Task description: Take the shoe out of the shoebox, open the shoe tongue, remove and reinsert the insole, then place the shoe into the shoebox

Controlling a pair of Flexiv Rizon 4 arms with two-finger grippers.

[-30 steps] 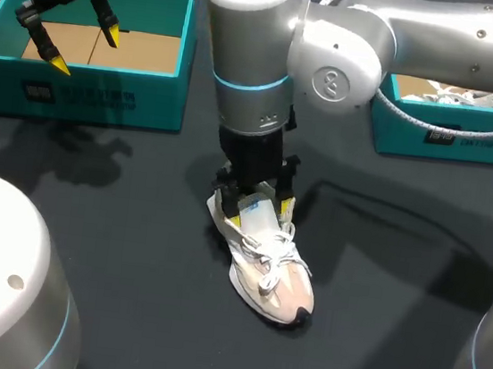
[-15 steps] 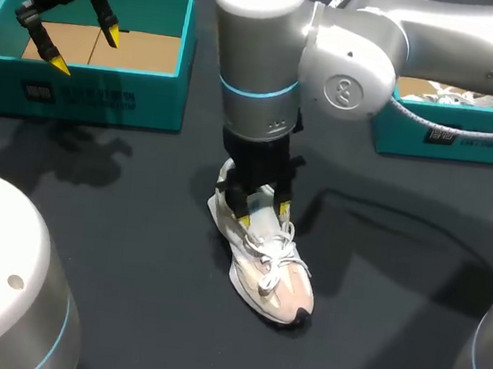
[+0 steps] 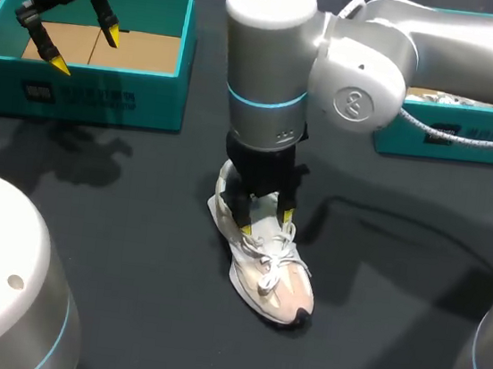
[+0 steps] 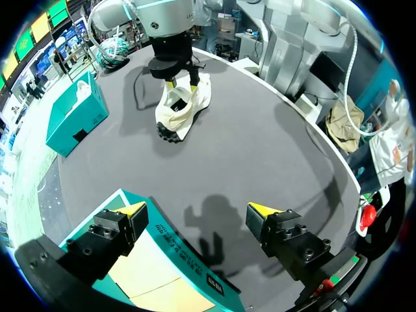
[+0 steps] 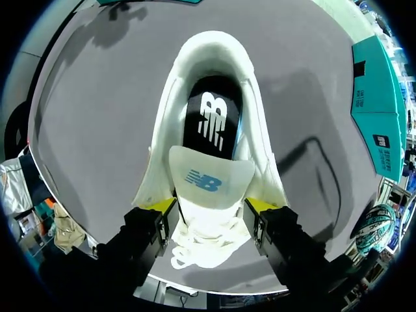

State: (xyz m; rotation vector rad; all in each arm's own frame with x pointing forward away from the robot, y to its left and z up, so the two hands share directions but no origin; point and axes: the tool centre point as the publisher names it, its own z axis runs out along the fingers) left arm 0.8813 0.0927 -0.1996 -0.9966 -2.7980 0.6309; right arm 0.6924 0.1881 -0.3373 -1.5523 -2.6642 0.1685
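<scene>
Head view with both wrist views. A white lace-up sneaker with a pinkish toe cap (image 3: 270, 267) lies out of its box, upright on its sole on the black table top (image 3: 133, 225), roughly midway between the two boxes, with its toe towards the camera side of the table. The right gripper (image 3: 266, 222) stands directly over the shoe's opening. Its yellow-tipped fingers are spread, one on each side of the base of the white padded tongue (image 5: 211, 179). The tongue stands up between them (contact with either finger cannot be made out). In the right wrist view, the black insole with a white logo (image 5: 211, 117) lies flat inside the shoe (image 5: 214, 49), ahead of the gripper (image 5: 211, 205).

The left gripper (image 3: 85, 50) hangs above the open teal cardboard shoebox (image 3: 87, 93) at the table's far left, with its fingers wide apart and nothing between them. The box's brown floor (image 3: 146, 51) is bare. From the left wrist, this gripper (image 4: 197, 209) straddles the near corner of the shoebox (image 4: 175, 244), and the sneaker (image 4: 182, 107) and the right gripper (image 4: 182, 81) are seen well ahead of it. A second teal box (image 3: 450, 138) holding pale contents sits at the far right, partly under the right arm.
</scene>
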